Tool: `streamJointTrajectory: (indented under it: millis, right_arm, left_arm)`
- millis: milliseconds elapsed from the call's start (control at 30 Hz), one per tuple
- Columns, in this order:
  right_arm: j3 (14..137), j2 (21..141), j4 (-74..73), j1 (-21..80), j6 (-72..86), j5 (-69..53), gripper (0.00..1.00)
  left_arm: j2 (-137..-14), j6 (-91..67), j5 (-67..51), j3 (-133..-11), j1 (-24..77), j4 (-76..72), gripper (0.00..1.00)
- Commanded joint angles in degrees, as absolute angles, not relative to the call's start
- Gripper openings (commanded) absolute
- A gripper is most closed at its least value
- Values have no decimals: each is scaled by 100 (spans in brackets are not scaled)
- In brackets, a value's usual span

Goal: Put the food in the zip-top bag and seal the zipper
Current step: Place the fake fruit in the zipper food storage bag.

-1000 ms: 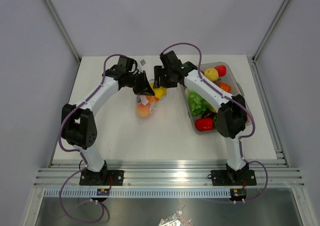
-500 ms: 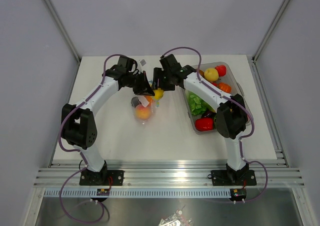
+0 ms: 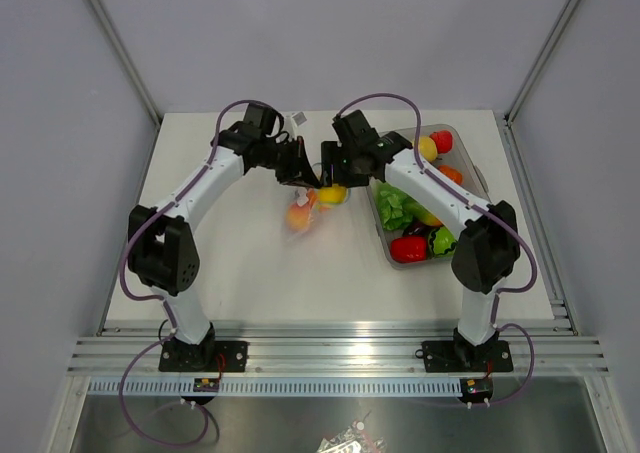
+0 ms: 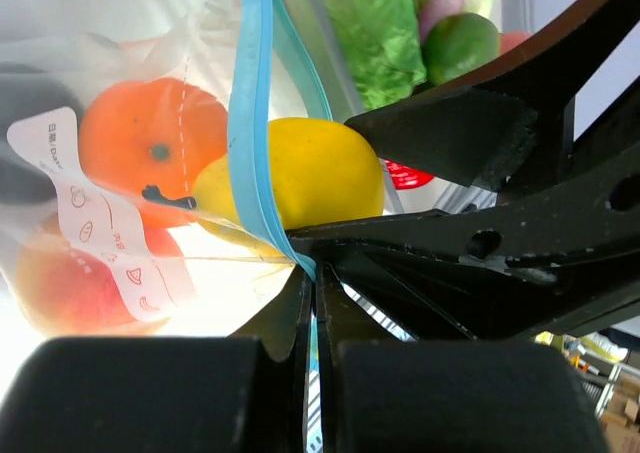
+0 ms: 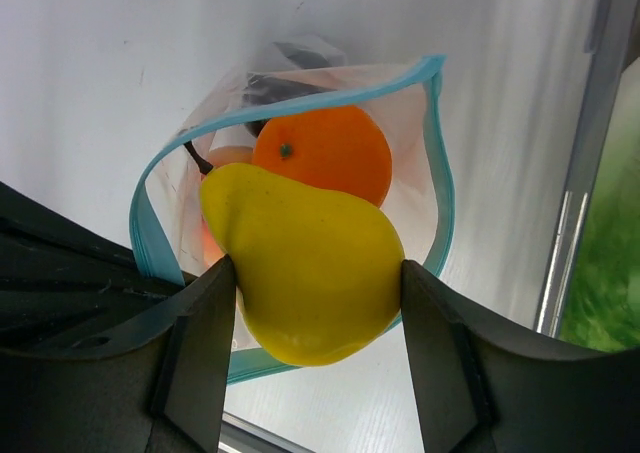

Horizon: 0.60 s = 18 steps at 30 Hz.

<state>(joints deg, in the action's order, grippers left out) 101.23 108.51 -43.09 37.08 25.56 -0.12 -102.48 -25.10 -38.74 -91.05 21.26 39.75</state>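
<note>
The clear zip-top bag (image 3: pixel 300 216) hangs from my left gripper (image 3: pixel 300 173), which is shut on its light blue zipper (image 4: pixel 250 123). The bag's mouth is open (image 5: pixel 440 173). Inside lie a round orange (image 5: pixel 325 153), a peach (image 4: pixel 60 283) and something dark. My right gripper (image 3: pixel 332 185) is shut on a yellow pear-shaped fruit (image 5: pixel 310 263) and holds it in the bag's mouth, against the zipper (image 4: pixel 310 173).
A rigid grey tray (image 3: pixel 470 168) stands at the right with green lettuce (image 3: pixel 395 208), a red pepper (image 3: pixel 408 249), a yellow fruit (image 3: pixel 425 148) and other toy food. Both arms meet over the table's middle back.
Both grippers have moved a little to the right with the bag and the yellow fruit. The bag's body has swung and looks blurred.
</note>
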Motion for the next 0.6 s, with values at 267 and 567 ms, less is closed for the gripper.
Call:
streamJointTrajectory:
  millis: [267,567]
  right_arm:
    - [10029,10380,-4009,3841,2592,28,52]
    - [9651,10372,-3823,3850,2795,375,54]
  left_arm:
    - [-10195,-1749,-4659,-8790,2294,3621,0]
    - [-10108,-1494,-4430,-8332,2285,3586,0]
